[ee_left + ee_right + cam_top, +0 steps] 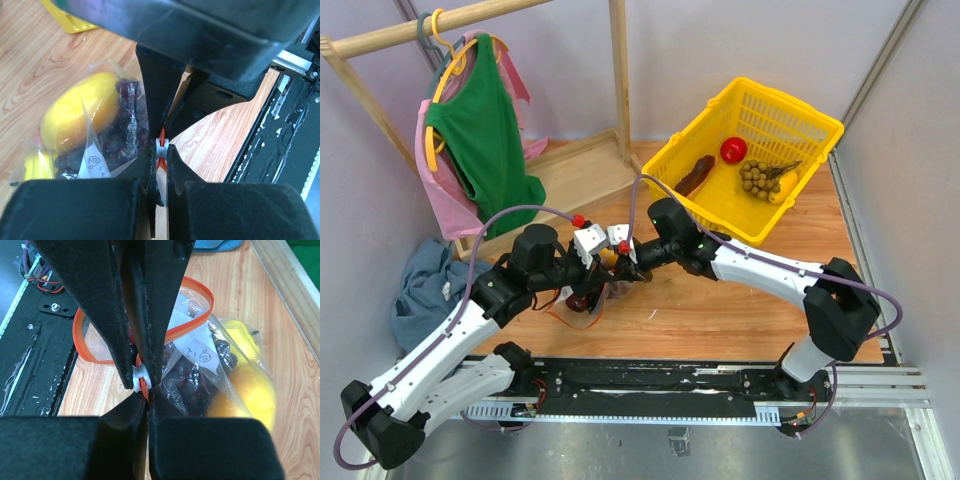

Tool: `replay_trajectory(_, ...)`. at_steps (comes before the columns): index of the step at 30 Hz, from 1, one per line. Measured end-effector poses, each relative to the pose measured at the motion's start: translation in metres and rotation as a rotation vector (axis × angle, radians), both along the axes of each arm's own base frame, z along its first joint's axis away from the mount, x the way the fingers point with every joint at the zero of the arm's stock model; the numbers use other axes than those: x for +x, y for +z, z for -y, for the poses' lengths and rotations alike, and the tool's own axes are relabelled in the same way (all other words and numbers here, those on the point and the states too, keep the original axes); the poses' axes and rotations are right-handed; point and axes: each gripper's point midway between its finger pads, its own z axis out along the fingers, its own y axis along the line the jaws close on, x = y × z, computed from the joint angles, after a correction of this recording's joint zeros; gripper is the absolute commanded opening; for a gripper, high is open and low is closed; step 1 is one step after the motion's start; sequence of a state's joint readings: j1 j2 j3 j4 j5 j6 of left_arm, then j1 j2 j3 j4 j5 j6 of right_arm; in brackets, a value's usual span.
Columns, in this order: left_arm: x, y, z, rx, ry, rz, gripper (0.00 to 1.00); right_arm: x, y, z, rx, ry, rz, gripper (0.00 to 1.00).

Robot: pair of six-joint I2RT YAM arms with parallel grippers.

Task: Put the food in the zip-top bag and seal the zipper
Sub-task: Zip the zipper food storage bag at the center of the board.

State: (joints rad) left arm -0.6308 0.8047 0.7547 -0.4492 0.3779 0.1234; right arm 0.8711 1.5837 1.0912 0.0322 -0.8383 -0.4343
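Note:
The clear zip-top bag [586, 300] lies on the wooden table between my two grippers. Inside it are a yellow bell pepper [75, 115] and a dark purple grape bunch [120, 135], which also show in the right wrist view as pepper [245, 385] and grapes [185, 380]. No watermelon slice shows. My left gripper [161, 150] is shut on the white slider [137, 377] of the red-orange zipper [200, 315]. My right gripper [148, 392] is shut on the zipper strip right beside the slider. Past the slider the strip stands apart in an open loop. In the top view the left gripper [598, 268] and right gripper [623, 266] meet tip to tip.
A yellow basket [760, 120] at the back right holds a red round fruit [733, 150] and a brownish bunch [758, 178]. A wooden clothes rack with a green garment [480, 130] stands at the back left, blue cloth [425, 285] below it. A black rail [650, 385] runs along the near edge.

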Motion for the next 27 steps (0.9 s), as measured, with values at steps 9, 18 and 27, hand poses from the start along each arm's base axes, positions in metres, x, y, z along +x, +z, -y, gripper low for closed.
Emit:
replay_trajectory(9,0.0,0.007,0.004,-0.017,-0.019,0.01,0.0,0.004,0.015,0.007,0.072,-0.054,0.022,0.0)
replay_trajectory(18,0.011,0.021,0.004,-0.014,0.02,0.025,0.02,0.02,0.036,0.014,0.161,-0.155,0.032,0.01)
replay_trajectory(27,0.022,0.022,-0.004,0.007,0.099,0.036,0.0,0.033,0.048,0.019,0.206,-0.24,0.02,0.01)
